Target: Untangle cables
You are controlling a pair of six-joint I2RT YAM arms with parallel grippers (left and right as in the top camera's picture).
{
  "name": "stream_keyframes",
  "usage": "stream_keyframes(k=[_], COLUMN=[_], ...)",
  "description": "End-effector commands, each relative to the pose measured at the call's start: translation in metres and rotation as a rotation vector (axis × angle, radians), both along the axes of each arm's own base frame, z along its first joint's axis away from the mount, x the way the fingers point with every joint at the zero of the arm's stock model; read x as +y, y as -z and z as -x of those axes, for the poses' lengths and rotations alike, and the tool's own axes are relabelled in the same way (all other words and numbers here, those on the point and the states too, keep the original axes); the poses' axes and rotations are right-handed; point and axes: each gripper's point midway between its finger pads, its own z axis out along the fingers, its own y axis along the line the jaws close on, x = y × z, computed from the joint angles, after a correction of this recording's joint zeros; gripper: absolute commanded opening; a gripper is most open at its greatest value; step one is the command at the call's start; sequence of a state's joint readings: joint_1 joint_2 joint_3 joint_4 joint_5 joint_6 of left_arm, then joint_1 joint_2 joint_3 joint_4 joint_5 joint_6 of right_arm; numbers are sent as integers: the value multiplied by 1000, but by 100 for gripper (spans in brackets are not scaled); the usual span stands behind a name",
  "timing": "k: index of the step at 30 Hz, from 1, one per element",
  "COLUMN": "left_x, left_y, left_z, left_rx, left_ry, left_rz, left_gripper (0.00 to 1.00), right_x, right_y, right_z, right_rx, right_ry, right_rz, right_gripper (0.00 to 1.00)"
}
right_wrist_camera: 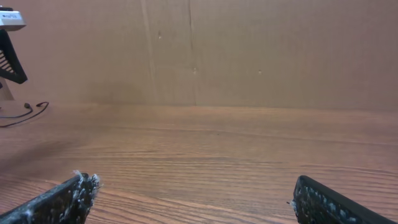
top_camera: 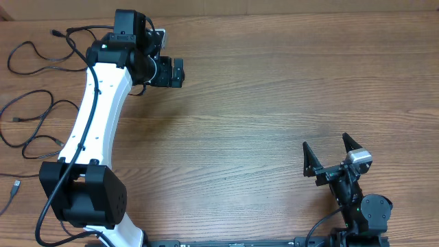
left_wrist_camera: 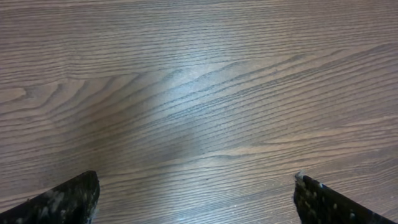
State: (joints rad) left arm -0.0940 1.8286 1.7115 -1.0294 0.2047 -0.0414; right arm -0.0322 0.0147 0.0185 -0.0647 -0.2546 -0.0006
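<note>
Thin black cables lie spread out at the table's left edge in the overhead view. One loose loop (top_camera: 41,57) is at the top left, a larger set of loops (top_camera: 48,96) is below it, and a short end with a plug (top_camera: 14,192) is at the bottom left. My left gripper (top_camera: 180,71) is open and empty over bare wood, to the right of the cables; its wrist view (left_wrist_camera: 196,177) shows only wood. My right gripper (top_camera: 328,155) is open and empty at the front right, far from the cables (right_wrist_camera: 193,180).
The wooden table (top_camera: 274,89) fills the view. The white left arm (top_camera: 96,116) reaches from its base at the front left, next to the cables. A brown wall (right_wrist_camera: 249,50) stands behind the table. A thin black cord (right_wrist_camera: 28,115) lies far left in the right wrist view.
</note>
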Motion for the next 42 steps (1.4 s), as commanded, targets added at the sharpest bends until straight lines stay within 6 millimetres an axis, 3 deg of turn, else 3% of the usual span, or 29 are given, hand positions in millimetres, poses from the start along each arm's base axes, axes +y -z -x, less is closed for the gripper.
stream_keyframes(k=[1, 6, 12, 21, 24, 25, 29, 31, 37, 42], left_x=[1, 4, 18, 42, 48, 52, 52, 54, 60, 61], left_y=[0, 5, 3, -3, -2, -2, 6, 19, 38, 23], left_z=[5, 27, 44, 102, 129, 148, 178, 189, 184, 185], left_rx=[12, 13, -140, -294, -335, -372, -440, -456, -504, -684], left_ry=[15, -3, -34, -97, -115, -128, -130, -137, -147, -160], left_rz=[-10, -7, -10, -34, -33, -31, -28, -39, -58, -55], left_gripper=[100, 100, 100, 99, 99, 100, 99, 99, 99, 99], right_x=[-1, -1, -1, -1, -1, -1, -1, -1, -1, -1], right_y=[2, 2, 2, 2, 2, 2, 2, 2, 2, 1], right_z=[0, 0, 0, 0, 0, 0, 0, 0, 0, 0], right_rx=[-6, -6, -6, -7, -7, -7, -6, -7, -6, -7], right_ry=[6, 6, 6, 6, 6, 5, 6, 5, 5, 5], right_rz=[8, 8, 8, 8, 8, 8, 8, 8, 8, 8], right_gripper=[100, 100, 100, 100, 100, 100, 100, 100, 100, 100])
